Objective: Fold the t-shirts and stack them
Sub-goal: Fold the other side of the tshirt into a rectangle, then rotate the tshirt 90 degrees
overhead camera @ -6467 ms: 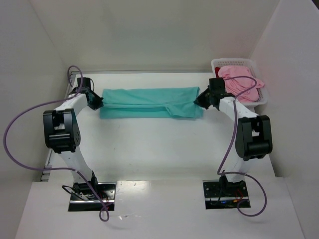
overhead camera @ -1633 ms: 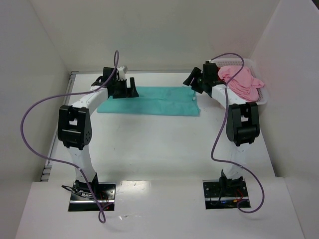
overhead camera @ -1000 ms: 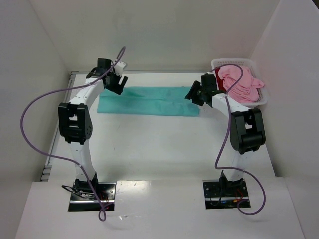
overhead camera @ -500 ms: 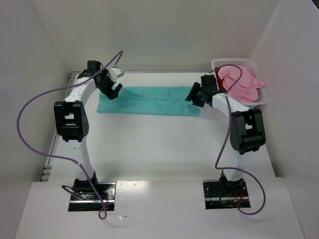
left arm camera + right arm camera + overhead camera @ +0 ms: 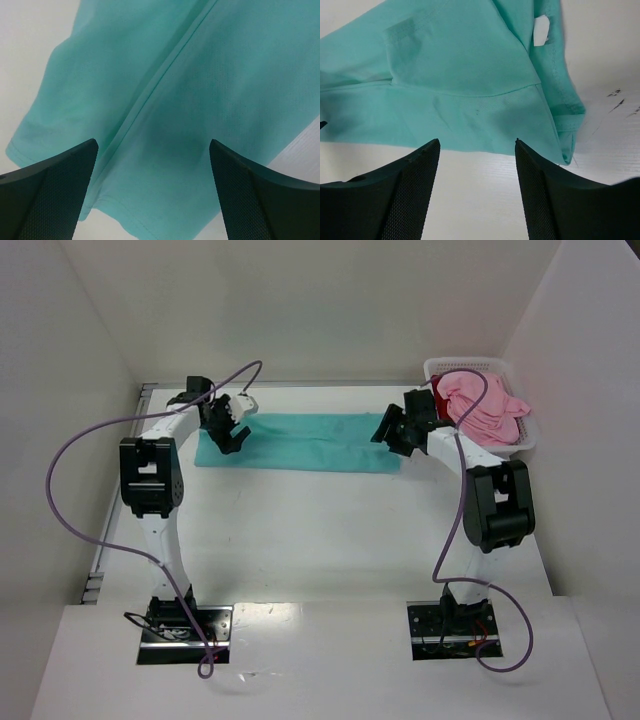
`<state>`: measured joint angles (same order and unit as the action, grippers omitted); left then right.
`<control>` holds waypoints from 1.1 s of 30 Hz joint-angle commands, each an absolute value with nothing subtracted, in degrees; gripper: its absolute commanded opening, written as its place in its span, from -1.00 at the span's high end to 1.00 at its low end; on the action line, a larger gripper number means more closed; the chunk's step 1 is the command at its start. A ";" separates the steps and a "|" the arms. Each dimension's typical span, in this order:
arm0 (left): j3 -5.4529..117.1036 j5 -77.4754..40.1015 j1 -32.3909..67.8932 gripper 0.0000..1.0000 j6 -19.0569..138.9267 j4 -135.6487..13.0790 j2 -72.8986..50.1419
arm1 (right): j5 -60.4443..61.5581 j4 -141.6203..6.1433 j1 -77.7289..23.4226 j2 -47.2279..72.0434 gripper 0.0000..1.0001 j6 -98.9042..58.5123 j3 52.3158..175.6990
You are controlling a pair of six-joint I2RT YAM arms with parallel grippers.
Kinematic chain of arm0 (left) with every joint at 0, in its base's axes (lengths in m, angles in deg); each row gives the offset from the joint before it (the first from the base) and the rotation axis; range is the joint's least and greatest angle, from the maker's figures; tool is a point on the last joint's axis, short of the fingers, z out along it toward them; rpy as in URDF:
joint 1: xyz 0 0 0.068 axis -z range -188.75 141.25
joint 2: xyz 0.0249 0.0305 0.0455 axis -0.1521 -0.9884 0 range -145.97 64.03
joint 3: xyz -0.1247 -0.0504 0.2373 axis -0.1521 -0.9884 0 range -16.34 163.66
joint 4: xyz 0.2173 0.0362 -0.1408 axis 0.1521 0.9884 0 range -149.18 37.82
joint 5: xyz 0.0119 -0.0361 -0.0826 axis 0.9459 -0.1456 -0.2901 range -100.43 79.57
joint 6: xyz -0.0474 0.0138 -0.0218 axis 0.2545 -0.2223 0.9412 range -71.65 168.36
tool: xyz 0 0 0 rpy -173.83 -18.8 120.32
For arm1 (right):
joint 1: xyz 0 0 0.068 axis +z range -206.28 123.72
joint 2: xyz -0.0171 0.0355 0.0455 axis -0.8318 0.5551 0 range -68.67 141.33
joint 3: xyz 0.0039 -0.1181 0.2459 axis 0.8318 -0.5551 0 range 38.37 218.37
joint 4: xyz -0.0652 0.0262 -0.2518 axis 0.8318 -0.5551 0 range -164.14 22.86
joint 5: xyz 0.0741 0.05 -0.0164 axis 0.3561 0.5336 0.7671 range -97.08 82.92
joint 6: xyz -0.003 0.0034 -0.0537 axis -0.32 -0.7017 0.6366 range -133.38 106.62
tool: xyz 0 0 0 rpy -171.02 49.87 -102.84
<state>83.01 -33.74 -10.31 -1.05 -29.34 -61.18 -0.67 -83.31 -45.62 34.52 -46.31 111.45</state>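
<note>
A teal t-shirt (image 5: 305,442) lies folded into a long flat strip across the back of the table. My left gripper (image 5: 228,437) hovers over its left end, wide open with nothing between the fingers; in the left wrist view the teal cloth (image 5: 200,100) fills the frame below the fingertips (image 5: 60,175). My right gripper (image 5: 392,435) sits at the strip's right end, open and empty; the right wrist view shows the shirt's folded corner (image 5: 470,90) just beyond the fingertips (image 5: 420,170). A pink t-shirt (image 5: 482,405) is heaped in the basket, with a bit of dark red t-shirt (image 5: 441,387) under it.
A white plastic basket (image 5: 528,443) stands at the back right corner against the wall. White walls close in the table at the left, back and right. Purple cables loop off both arms. Bare white tabletop (image 5: 320,530) lies in front of the teal shirt.
The left gripper has swung from the shirt's back left corner down over its left end and opened fully. The right gripper stayed at the right end and widened. The shirt lies still.
</note>
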 commanded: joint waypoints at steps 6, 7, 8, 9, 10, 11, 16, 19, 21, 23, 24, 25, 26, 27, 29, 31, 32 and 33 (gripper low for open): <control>86.31 -36.97 -10.33 -1.00 -2.10 -30.27 -65.34 | -1.37 -84.02 -45.03 29.33 -0.43 -46.95 112.29; 87.01 -36.97 -10.33 -1.00 -1.31 -30.27 -66.22 | -1.37 -84.02 -45.03 29.33 -0.43 -46.96 112.29; 87.62 -36.97 -10.33 -1.00 -1.30 -30.27 -66.23 | -1.37 -84.02 -45.03 29.33 -0.46 -46.96 111.77; 87.63 -36.27 -10.33 -1.00 -0.52 -30.27 -67.01 | -1.37 -84.02 -45.03 29.33 -0.46 -46.96 111.76; 87.63 -35.74 -10.33 -1.00 0.27 -29.74 -67.54 | -1.37 -84.02 -45.03 28.80 -0.48 -46.96 111.76; 88.15 -35.74 -10.33 -1.00 0.28 -29.13 -67.54 | -1.37 -84.02 -45.03 28.80 -0.48 -46.96 111.76; 87.64 -34.42 -10.33 -1.00 1.42 -27.19 -67.02 | -1.89 -84.02 -45.03 28.27 -0.57 -47.48 111.76; 84.83 -34.42 -10.33 -1.00 1.94 -26.49 -64.57 | -1.90 -83.49 -45.03 28.27 -0.63 -48.10 112.90; 82.63 -34.42 -10.33 -1.00 3.17 -25.78 -63.33 | -1.90 -83.49 -45.03 30.02 -0.69 -48.10 113.77; 81.57 -33.19 -10.33 -1.00 4.75 -23.68 -62.62 | -1.90 -83.49 -45.03 31.08 -0.69 -47.58 115.36; 81.57 -32.06 -9.63 -1.00 6.68 -23.67 -62.10 | -1.03 -83.49 -45.03 31.60 -0.71 -47.57 116.58; 79.91 -32.05 -8.58 -1.00 7.65 -22.89 -61.31 | -1.02 -83.49 -45.03 32.13 -0.71 -47.05 117.29; 79.20 -31.35 -8.57 -1.00 8.53 -22.88 -61.30 | -0.32 -83.49 -45.03 32.83 -0.74 -46.26 117.82; 78.58 -31.34 -7.70 -1.00 10.63 -22.88 -60.70 | 0.29 -83.49 -45.03 32.84 -0.77 -45.73 118.87; 78.06 -31.34 -6.90 -1.00 12.92 -21.05 -60.69 | 0.30 -82.88 -45.03 33.37 -0.80 -44.68 119.75; 77.44 -32.39 -6.20 -1.00 15.82 -19.90 -60.69 | 0.30 -82.88 -45.03 33.90 -0.82 -42.65 121.51; 76.74 -32.40 -4.55 -1.00 16.62 -19.89 -59.64 | 0.30 -83.83 -45.03 34.42 -0.85 -42.65 122.30; 74.56 -32.40 -3.75 -1.00 17.58 -19.89 -57.98 | 0.30 -84.45 -45.03 35.03 -0.85 -42.13 123.96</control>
